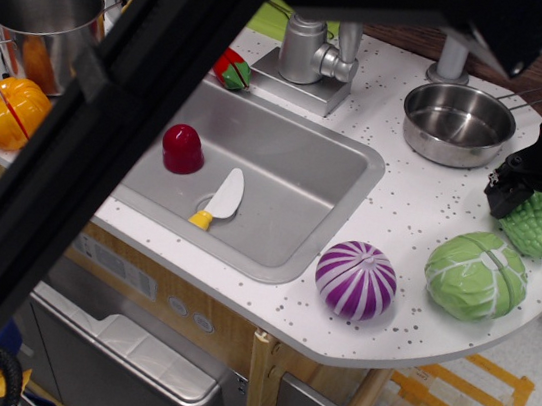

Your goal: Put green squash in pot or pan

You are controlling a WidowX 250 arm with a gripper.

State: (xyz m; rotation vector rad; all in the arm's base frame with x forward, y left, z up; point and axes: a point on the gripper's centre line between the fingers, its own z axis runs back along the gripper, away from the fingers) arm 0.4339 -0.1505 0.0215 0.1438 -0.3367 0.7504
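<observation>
Tool (510, 199) pinching green squash (538, 226) at far-right tabletop (406, 212); lift w/ firm grip, clear pan (458, 123) rim.

A steel sink (284, 180) sits mid-counter, holding a dark red dome-shaped toy (183, 148) at its 9 o'clock and a white knife with a yellow handle (219, 199) near the drain. Behind it stands the grey faucet (309, 55), with a red-and-green vegetable (233, 70) just at its 9 o'clock. At the sink's 4 o'clock lies a purple striped onion (356, 280), and at 3 o'clock of that a pale-green cabbage (476, 275). Far left are an orange pumpkin (9, 112) and a taller steel pot (44, 25), possibly holding something orange.
</observation>
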